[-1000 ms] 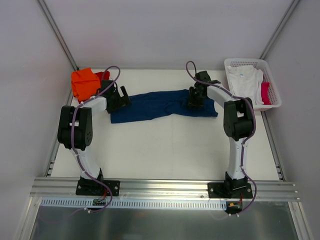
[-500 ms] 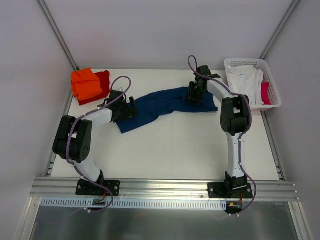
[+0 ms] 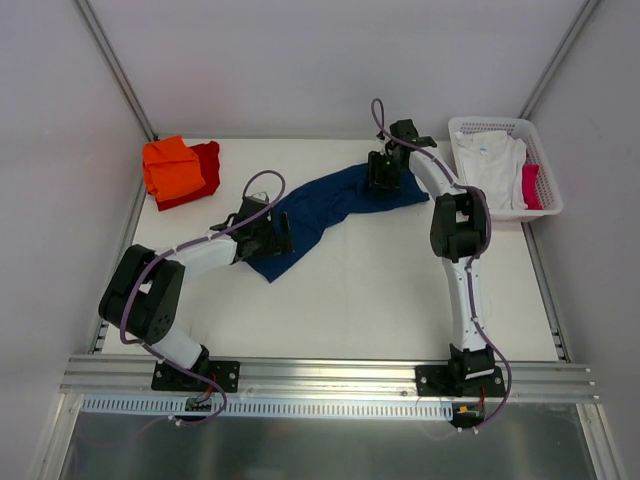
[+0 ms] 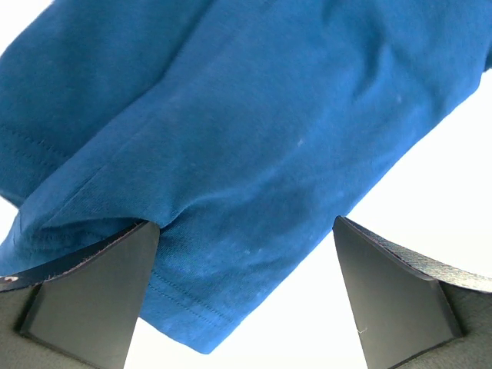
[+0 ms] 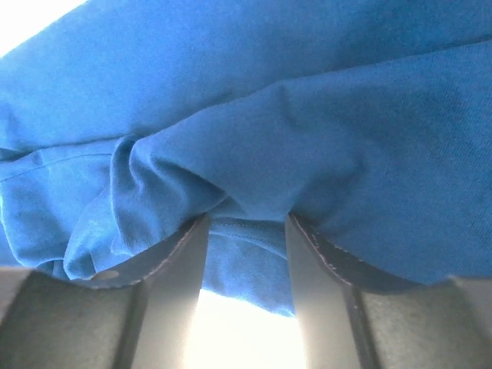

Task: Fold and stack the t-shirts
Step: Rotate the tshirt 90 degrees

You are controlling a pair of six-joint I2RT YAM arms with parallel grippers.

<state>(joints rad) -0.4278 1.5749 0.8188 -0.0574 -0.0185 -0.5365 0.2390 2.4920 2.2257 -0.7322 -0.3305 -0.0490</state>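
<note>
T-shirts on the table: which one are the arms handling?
The blue t-shirt, spread mid-table between left gripper and right gripper; the orange t-shirt and red t-shirt lie far left, untouched.

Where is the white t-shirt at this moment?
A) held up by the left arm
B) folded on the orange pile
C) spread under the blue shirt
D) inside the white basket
D: the white t-shirt lies inside the lattice basket at the table's far right corner.

Left pincer [image 4: 244, 224] gapes wide; right pincer [image 5: 246, 223] holds its 2 fingers [image 5: 171, 296] partly parted.
</note>
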